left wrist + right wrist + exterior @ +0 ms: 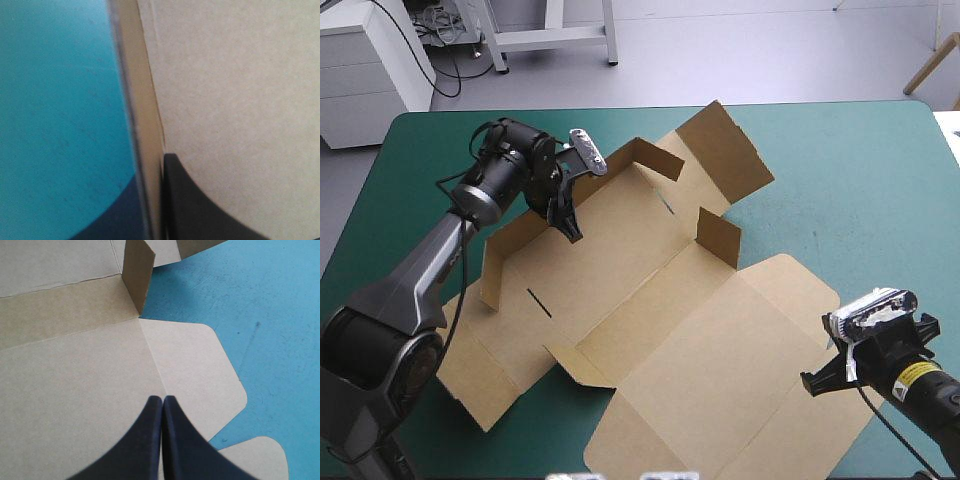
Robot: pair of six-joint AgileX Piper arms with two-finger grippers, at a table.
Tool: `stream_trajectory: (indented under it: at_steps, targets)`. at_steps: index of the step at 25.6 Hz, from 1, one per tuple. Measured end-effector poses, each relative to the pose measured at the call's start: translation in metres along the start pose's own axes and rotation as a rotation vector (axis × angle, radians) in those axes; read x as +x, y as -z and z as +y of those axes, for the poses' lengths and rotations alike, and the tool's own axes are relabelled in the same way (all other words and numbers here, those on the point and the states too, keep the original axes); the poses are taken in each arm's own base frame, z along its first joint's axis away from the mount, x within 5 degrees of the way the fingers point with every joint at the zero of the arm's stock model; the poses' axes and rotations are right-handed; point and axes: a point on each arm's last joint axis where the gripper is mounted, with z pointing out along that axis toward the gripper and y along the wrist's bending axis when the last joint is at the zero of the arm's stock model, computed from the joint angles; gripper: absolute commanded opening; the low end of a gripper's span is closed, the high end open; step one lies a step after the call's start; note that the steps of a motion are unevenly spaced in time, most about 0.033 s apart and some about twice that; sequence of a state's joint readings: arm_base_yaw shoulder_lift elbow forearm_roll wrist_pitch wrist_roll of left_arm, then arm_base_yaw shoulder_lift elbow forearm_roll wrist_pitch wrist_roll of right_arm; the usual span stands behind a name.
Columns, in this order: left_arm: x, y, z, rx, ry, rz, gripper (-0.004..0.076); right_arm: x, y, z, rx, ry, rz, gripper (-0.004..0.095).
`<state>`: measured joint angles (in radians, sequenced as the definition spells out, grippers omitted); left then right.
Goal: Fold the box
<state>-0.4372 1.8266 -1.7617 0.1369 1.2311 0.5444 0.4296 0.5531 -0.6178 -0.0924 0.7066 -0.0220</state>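
Note:
The brown box (670, 330) lies as a cut sheet across the teal-green table, its far-left walls partly raised and its wide lid panel flat toward the near right. My left gripper (570, 228) is at the raised far-left wall. In the left wrist view one black finger (200, 210) lies against the wall's inner face (235, 75), with the wall's edge running up beside it and the other finger dark beyond it. My right gripper (810, 383) is at the lid's near-right edge. Its fingers (162, 400) meet in a point over the flat board (75, 390).
A large flap (725, 150) stands tilted at the box's far side. Small tabs stand up at the middle (720, 235) and near the front (585, 365). One upright tab (137, 275) is ahead of my right gripper. Bare teal-green cover (860, 190) shows at the far right.

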Motion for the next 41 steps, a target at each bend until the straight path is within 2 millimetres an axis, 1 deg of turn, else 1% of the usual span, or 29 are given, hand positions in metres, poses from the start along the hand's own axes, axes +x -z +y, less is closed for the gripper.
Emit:
stream_trajectory:
  at_steps: [3, 4, 6, 11, 13, 15, 18, 20, 27, 33, 35, 41]
  targets:
    - [-0.013, -0.005, -0.004, -0.053, -0.053, -0.008, -0.0010, 0.001, -0.001, 0.000, 0.000, 0.001, 0.001, -0.0019]
    - [-0.020, -0.006, -0.006, -0.090, -0.086, -0.024, -0.0010, 0.001, -0.001, 0.000, 0.000, 0.010, 0.002, -0.0020]
    - [-0.027, -0.006, -0.009, -0.122, -0.126, -0.041, -0.0010, 0.001, -0.001, 0.000, 0.000, 0.017, 0.001, -0.0019]
    - [-0.044, -0.003, -0.021, -0.205, -0.241, -0.101, -0.0010, 0.001, -0.001, 0.000, 0.000, 0.022, 0.001, -0.0019]
    - [-0.057, 0.002, -0.032, -0.271, -0.359, -0.136, -0.0010, 0.001, -0.001, 0.000, 0.000, 0.025, 0.001, -0.0020]
    - [-0.065, 0.006, -0.041, -0.321, -0.442, -0.152, -0.0010, 0.001, -0.001, 0.000, 0.000, 0.025, 0.001, -0.0019]
    - [-0.075, 0.011, -0.054, -0.370, -0.518, -0.171, -0.0010, 0.001, -0.001, 0.000, 0.000, 0.025, 0.001, -0.0019]
    - [-0.082, 0.015, -0.069, -0.398, -0.531, -0.187, -0.0010, 0.001, -0.001, 0.000, 0.000, 0.025, 0.001, -0.0019]
    - [-0.089, 0.012, -0.099, -0.456, -0.567, -0.189, -0.0010, 0.001, -0.001, 0.000, 0.000, 0.025, 0.001, -0.0019]
    - [-0.089, 0.022, -0.130, -0.511, -0.590, -0.245, -0.0010, 0.002, -0.001, 0.000, -0.001, 0.025, 0.017, -0.0019]
    - [-0.086, 0.027, -0.138, -0.531, -0.592, -0.265, -0.0010, 0.003, -0.001, 0.000, -0.001, 0.025, 0.020, -0.0019]
    - [-0.070, 0.034, -0.154, -0.580, -0.576, -0.304, -0.0010, 0.003, -0.001, 0.000, -0.001, 0.025, 0.024, -0.0019]
